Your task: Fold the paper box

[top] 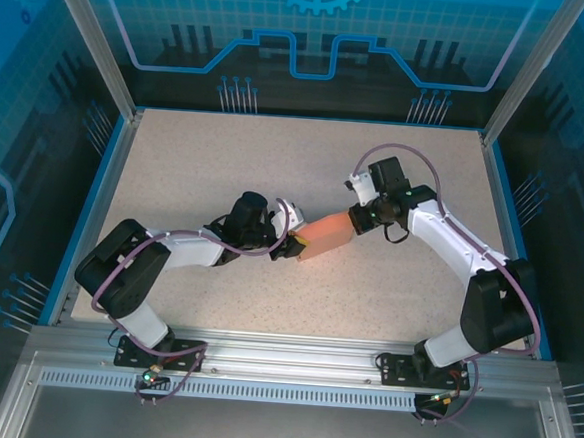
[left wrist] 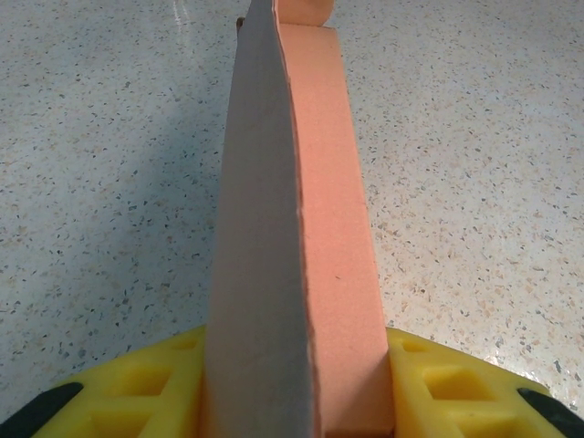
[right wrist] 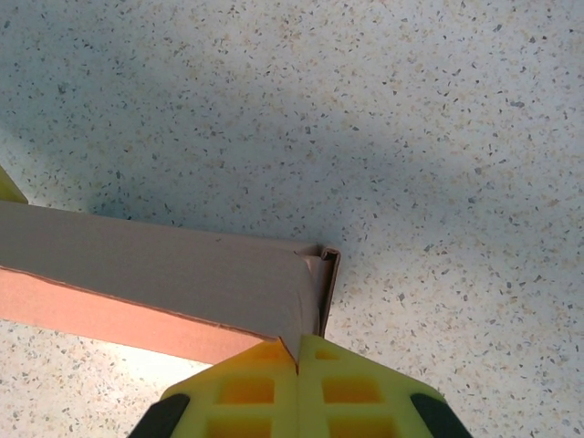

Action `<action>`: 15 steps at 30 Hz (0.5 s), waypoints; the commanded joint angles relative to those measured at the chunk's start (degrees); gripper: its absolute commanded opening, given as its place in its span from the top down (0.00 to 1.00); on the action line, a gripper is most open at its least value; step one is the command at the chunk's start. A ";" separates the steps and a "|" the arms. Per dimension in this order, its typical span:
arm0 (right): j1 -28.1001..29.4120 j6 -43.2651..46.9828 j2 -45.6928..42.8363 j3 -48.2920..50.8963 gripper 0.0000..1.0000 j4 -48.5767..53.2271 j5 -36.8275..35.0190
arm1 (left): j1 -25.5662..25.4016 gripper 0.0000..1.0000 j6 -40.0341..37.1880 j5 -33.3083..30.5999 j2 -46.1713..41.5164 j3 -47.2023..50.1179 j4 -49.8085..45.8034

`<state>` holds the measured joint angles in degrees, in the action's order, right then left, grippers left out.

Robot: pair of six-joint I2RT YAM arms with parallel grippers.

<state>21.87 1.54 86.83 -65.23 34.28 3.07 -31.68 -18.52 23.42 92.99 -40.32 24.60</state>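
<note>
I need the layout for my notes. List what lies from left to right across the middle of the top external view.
left arm → left gripper → paper box → right gripper → right arm

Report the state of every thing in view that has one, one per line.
Salmon-orange cardboard paper box: folded into a box shape, held at both ends.
Left gripper: fingers closed on the box's end.
Right gripper: fingers shut, pinching a thin edge at the box's corner.
</note>
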 commanded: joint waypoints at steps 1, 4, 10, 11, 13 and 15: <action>0.69 0.40 -0.96 2.23 0.97 3.59 -0.57 | 1.11 0.72 1.08 -6.81 1.67 -1.15 -2.36; 0.72 -0.07 -1.26 3.61 0.97 2.32 -0.52 | 1.10 0.72 1.05 -6.93 1.65 -1.16 -2.45; 0.65 -1.52 -2.51 7.23 0.98 -1.84 -0.87 | 1.10 0.71 1.17 -7.32 1.32 -1.40 -2.57; 0.61 -1.57 -2.75 7.56 0.98 -2.29 -0.79 | 1.13 0.70 1.27 -7.39 1.32 -1.51 -2.71; 0.63 -1.86 -3.29 7.83 0.98 -2.81 -0.49 | 1.10 0.69 1.37 -7.58 1.18 -1.59 -2.80; 0.60 -2.27 -3.77 7.79 0.98 -3.16 0.15 | 1.12 0.68 1.73 -7.68 1.01 -1.56 -2.79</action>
<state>21.87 0.80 83.88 -59.27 26.96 2.74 -31.68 -18.00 23.22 93.08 -40.71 24.21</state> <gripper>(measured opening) 0.058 0.411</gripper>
